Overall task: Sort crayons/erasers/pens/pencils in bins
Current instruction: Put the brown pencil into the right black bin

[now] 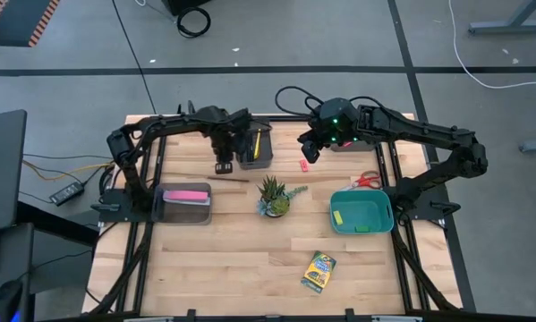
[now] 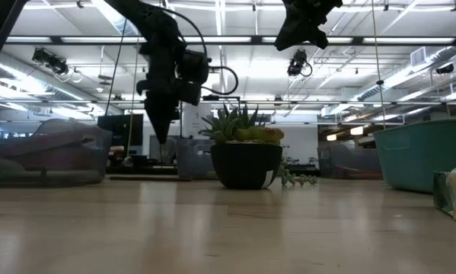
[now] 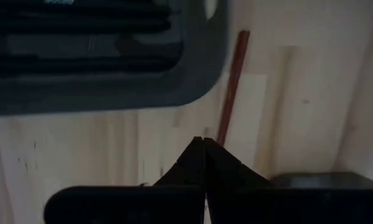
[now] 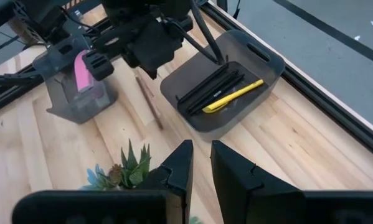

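Fingers [image 3: 192,163] of left gripper [image 1: 224,166] are together, nothing betw. them, near pencil [image 3: 231,81] and pen bin [image 1: 255,149]; right gripper [image 4: 199,163] fingers slightly apart, empty.

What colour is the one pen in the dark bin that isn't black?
Yellow pen, clearest in the right wrist view.
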{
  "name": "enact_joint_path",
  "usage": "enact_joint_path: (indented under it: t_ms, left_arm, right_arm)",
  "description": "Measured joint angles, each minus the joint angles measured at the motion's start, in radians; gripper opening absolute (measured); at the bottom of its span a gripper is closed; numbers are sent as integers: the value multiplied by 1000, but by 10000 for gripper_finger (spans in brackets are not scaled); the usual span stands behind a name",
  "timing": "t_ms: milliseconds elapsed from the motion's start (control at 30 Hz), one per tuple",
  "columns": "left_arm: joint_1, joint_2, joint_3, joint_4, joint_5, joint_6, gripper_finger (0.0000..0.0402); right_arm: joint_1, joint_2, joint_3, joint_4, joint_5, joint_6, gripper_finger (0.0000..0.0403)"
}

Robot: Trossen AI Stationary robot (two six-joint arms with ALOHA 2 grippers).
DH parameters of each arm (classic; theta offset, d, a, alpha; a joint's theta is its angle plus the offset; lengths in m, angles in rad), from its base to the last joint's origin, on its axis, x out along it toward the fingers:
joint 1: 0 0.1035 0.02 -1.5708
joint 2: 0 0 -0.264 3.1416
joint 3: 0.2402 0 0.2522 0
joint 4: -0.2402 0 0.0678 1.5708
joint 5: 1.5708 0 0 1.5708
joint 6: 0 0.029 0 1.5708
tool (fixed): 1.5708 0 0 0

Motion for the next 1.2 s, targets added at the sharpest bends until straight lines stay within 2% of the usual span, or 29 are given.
enact_joint_path:
  t_ms: [133, 300, 467, 667, 733, 833, 1000, 1200]
  left_arm:
    - [-16, -1, 37, -47, 16, 0, 1]
    - [-5, -31, 59, -166, 16, 1, 1]
    - [79, -141, 56, -199, 16, -8, 0]
    - [209, -310, 55, -140, 33, -142, 0]
    - [237, -357, 55, -90, 68, -195, 0]
    - [265, -418, 55, -24, 103, -235, 0]
    - [302, -499, 55, 8, 113, -259, 1]
    - [335, -609, 55, 59, 190, -315, 1]
  right_arm:
    - [0, 0, 0, 7, -9, 6, 65]
    - [12, 28, 1, 57, -159, -122, 65]
    - [45, 139, 1, 112, -264, -302, 65]
    - [69, 311, 21, 177, -312, -315, 67]
    - [83, 366, 86, 154, -309, -384, 75]
    - [112, 463, 240, 63, -244, -472, 95]
    - [111, 645, 513, -114, -208, -429, 133]
    - [105, 823, 725, -211, -210, -414, 148]
